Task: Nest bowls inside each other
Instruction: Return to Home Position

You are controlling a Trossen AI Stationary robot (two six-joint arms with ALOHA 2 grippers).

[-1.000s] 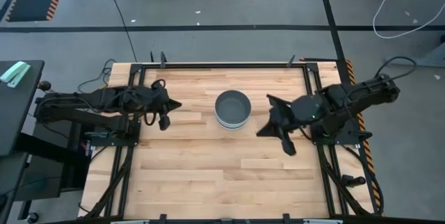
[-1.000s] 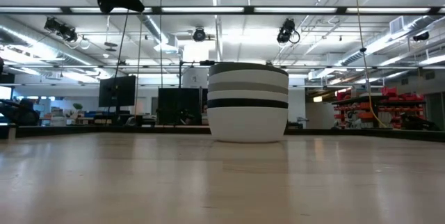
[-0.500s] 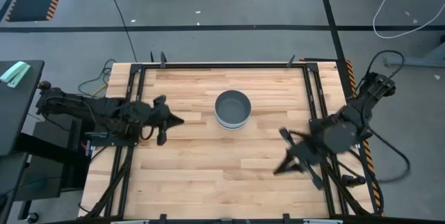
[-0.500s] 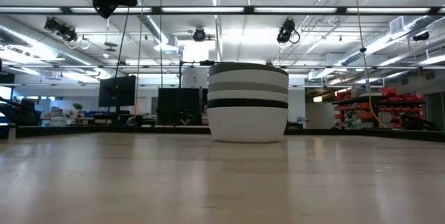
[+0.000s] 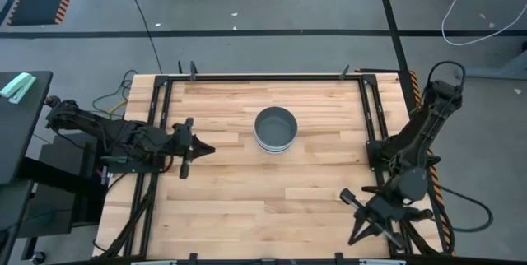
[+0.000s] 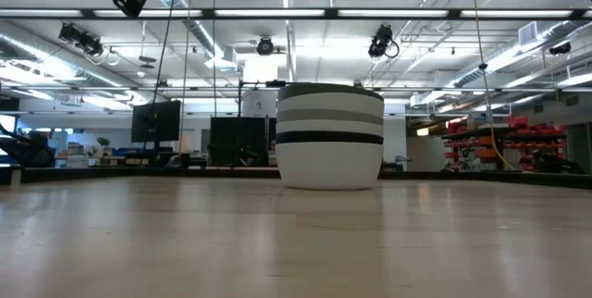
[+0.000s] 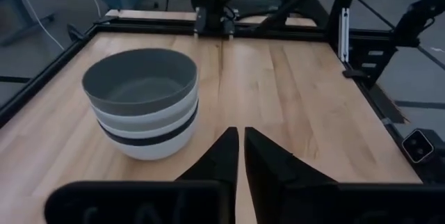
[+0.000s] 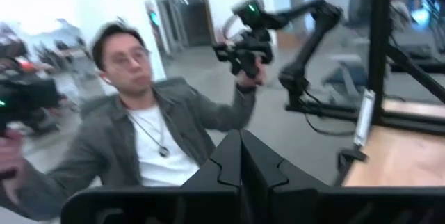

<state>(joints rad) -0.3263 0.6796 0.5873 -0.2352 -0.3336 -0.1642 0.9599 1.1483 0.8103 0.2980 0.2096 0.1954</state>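
The bowls stand nested in one stack [image 5: 274, 128] near the middle of the wooden table. A dark grey bowl [image 7: 139, 78] is on top, with light bands and one black band [image 6: 330, 137] under it. The lowest white bowl [image 7: 147, 147] rests by its base on the wood. My left gripper [image 5: 211, 149] is shut and stands to the left of the stack, clear of it and pointing past its near side. My right gripper [image 5: 356, 235] is shut over the table's near right corner, far from the stack. It points out past the table's edge [image 8: 240, 140].
Black frame rails [image 5: 368, 109] run round the tabletop. The right arm's base [image 7: 212, 15] stands beyond the stack in the left wrist view. A person [image 8: 149, 133] holding handles sits beyond the table in the right wrist view. Bare wood [image 5: 263, 199] lies between the stack and the near edge.
My right gripper has swung from beside the stack's right side toward the table's near right corner, turning outward. My left gripper has moved a little toward the near edge. The stack has stayed put.
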